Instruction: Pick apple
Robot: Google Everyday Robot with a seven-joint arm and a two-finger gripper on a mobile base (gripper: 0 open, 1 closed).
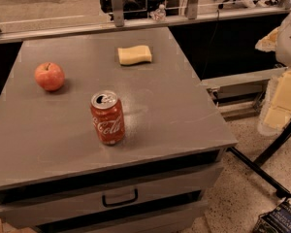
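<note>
The apple (49, 76) is small, round and red-orange with a short stem. It stands on the left side of the grey cabinet top (174, 115). My gripper (282, 101) shows as white and pale yellow parts at the right edge of the view. It is out past the cabinet's right side, far from the apple, and holds nothing that I can see.
A red Coca-Cola can (107, 117) stands upright near the front middle of the top. A pale yellow sponge (134, 55) lies at the back. A drawer with a black handle (120, 198) is below. Black stand legs (262, 169) cross the speckled floor at right.
</note>
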